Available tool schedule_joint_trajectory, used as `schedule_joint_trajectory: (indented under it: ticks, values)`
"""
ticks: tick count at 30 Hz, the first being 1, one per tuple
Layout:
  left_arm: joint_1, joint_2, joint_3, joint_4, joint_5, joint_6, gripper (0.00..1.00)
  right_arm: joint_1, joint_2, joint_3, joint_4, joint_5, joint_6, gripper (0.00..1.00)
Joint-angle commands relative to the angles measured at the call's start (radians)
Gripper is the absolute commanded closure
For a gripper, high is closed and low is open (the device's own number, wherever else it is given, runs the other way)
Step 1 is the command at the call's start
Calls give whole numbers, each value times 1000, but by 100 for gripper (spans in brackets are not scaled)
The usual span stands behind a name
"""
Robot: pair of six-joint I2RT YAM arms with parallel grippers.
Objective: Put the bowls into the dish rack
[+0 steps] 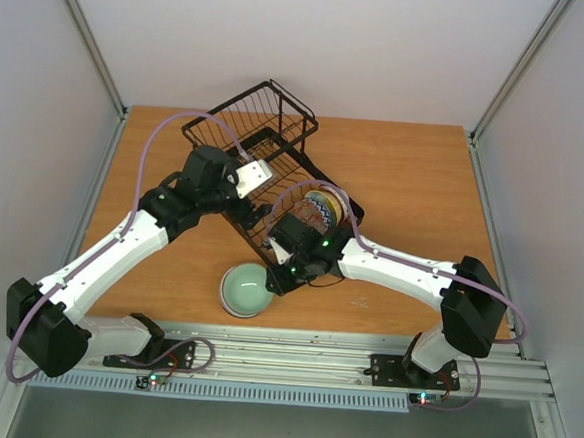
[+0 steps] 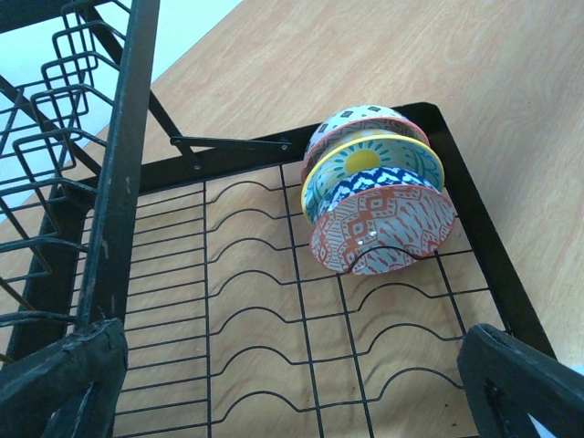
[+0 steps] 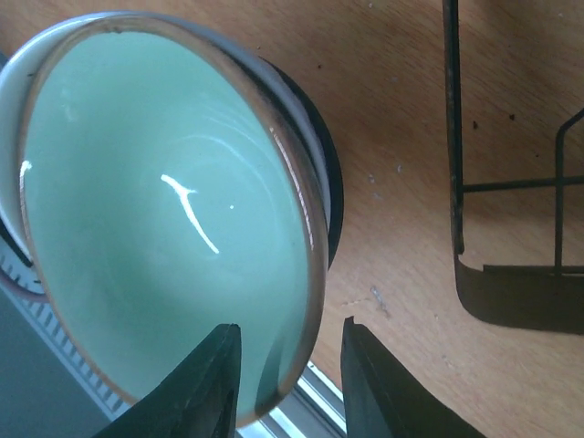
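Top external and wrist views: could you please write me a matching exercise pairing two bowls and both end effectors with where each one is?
Things:
1. mint green bowl
2. red patterned bowl
3. left end effector
4. right end effector

Places:
A. astride a bowl's rim
B. on the table, beside the dish rack
C. open above the rack's bare slots
D. standing on edge in the rack

Pairs: 1-B, 2-D, 3-C, 4-A.

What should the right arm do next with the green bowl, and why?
Probably shut the right gripper on the green bowl: its jaws stand open either side of the rim, and the bowl sits on the table, outside the rack.
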Motion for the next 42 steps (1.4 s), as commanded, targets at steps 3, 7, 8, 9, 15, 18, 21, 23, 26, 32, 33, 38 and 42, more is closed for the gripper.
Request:
schedule_joint_trajectory:
  ticks: [3, 7, 8, 9, 15, 18, 21, 23, 26, 32, 33, 38, 42]
  values:
    - [36, -8, 13, 43, -59, -7, 1, 13, 44, 3, 63, 24, 32, 74]
    - [45, -10, 11, 44, -49, -13, 1, 17, 47, 4, 54, 41, 33, 87]
    - [44, -10, 11, 44, -46, -14, 1, 17, 44, 2, 53, 43, 33, 90]
    - [44, -9, 11, 43, -45, -13, 1, 18, 41, 2, 51, 47, 33, 94]
    - [44, -8, 14, 38, -41, -12, 1, 23, -2, 3, 32, 99, 36, 99]
    - [44, -10, 19, 28, -41, -8, 1, 24, -34, 8, 20, 143, 36, 99]
    - [45, -11, 31, -5, -21, 3, 1, 25, -78, 8, 9, 201, 76, 99]
    - [45, -7, 45, -40, 12, 12, 1, 25, -113, 9, 0, 232, 81, 99]
    - [44, -5, 54, -56, 29, 15, 1, 25, -167, 19, -22, 261, 81, 99]
    - [45, -6, 62, -111, 133, 40, 1, 22, -244, 54, -119, 411, 57, 99]
    - [46, -2, 66, -129, 168, 45, 1, 20, -250, 61, -132, 428, 54, 99]
    - [45, 33, 109, -249, 331, 96, 7, -9, -265, 82, -158, 493, 3, 99]
    - [44, 68, 145, -331, 401, 135, 24, -49, -264, 96, -148, 512, -24, 99]
